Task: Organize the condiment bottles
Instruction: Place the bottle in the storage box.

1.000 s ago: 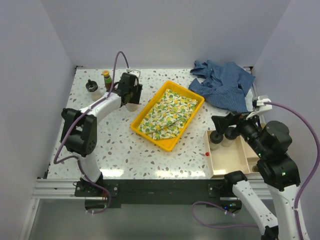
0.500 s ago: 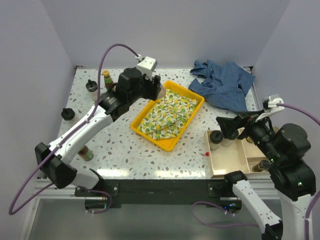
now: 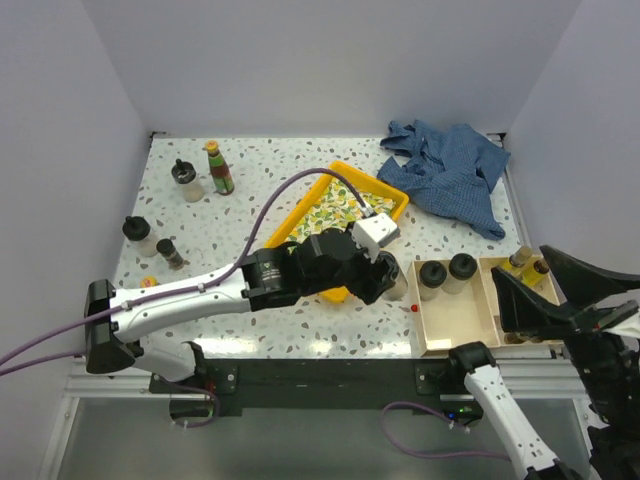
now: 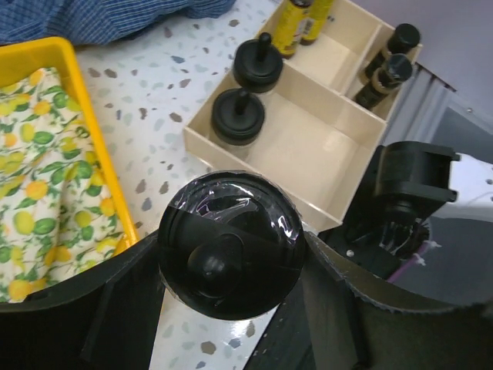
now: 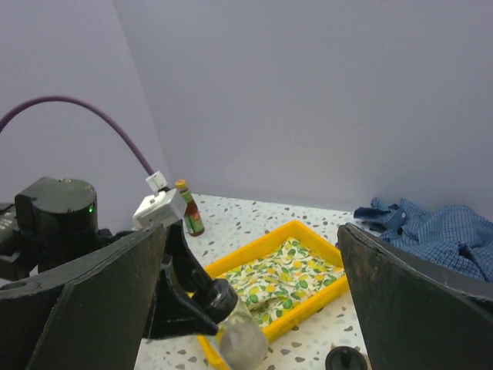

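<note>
My left gripper [image 3: 388, 279] is shut on a squat clear jar with a black lid [image 4: 229, 245], held just left of the beige organizer box [image 3: 455, 322], near its back left corner. Two black-lidded jars [image 3: 432, 275] [image 3: 462, 266] stand in the box's left compartment, and amber bottles [image 3: 522, 261] in a right one. My right gripper [image 3: 550, 290] hangs open and empty over the box's right side. At the far left of the table stand a green red-labelled bottle [image 3: 218, 167], two more jars [image 3: 183, 175] [image 3: 135, 230] and a small dark bottle [image 3: 172, 253].
A yellow tray [image 3: 395, 192] holding a lemon-print cloth lies mid-table behind the left arm. A crumpled blue cloth [image 3: 450, 165] sits at the back right. A small red bit [image 3: 413, 308] lies by the middle of the box's left side.
The left arm has swung from the far left across the yellow tray to the box's left side, carrying the jar. The right arm has pulled back toward the near right.
</note>
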Available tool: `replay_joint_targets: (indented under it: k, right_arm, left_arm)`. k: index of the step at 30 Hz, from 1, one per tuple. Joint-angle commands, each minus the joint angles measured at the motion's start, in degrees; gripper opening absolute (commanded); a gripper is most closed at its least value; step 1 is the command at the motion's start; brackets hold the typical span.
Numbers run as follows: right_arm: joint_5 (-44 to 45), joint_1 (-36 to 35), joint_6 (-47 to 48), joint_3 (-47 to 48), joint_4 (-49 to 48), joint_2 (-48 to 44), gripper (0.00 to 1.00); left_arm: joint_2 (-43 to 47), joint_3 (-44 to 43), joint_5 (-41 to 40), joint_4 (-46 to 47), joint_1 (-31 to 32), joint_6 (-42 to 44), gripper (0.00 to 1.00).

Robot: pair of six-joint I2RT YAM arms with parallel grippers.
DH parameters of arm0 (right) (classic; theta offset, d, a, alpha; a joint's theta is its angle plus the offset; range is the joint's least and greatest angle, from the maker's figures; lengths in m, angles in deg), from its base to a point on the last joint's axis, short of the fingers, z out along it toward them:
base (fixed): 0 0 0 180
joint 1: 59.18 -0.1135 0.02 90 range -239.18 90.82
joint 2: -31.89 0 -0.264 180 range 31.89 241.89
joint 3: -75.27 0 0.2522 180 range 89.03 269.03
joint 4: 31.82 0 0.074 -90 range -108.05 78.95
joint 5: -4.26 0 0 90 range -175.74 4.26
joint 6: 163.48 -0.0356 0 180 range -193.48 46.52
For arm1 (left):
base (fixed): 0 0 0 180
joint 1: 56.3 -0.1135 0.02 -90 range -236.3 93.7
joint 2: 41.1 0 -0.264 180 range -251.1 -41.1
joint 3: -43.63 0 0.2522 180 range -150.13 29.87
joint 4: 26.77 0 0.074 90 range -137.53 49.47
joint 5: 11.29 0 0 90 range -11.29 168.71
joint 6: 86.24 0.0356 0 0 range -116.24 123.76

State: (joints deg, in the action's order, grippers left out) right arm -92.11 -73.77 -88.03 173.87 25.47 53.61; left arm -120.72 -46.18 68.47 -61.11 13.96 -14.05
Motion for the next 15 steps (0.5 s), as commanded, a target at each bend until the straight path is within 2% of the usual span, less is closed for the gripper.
replay_joint_targets:
  k: [1, 8, 15]
  right_arm:
    - [3.29, 0.0, -1.8, 0.15, -3.27, -1.58, 0.99]
    - [3.03, -0.09, -2.24, -0.46, -3.36, -2.29, 0.99]
    - [3.38, -0.09, -2.42, -0.38, -3.89, -3.52, 0.99]
  left_arm:
    - [-1.77, -2.26, -0.67, 10.73, 3.21, -2.76, 0.0]
    - [-8.09, -4.72, 0.66, 15.64, 5.33, -1.62, 0.0]
    - [-17.76, -11.21, 1.62, 16.97, 6.03, 0.58, 0.0]
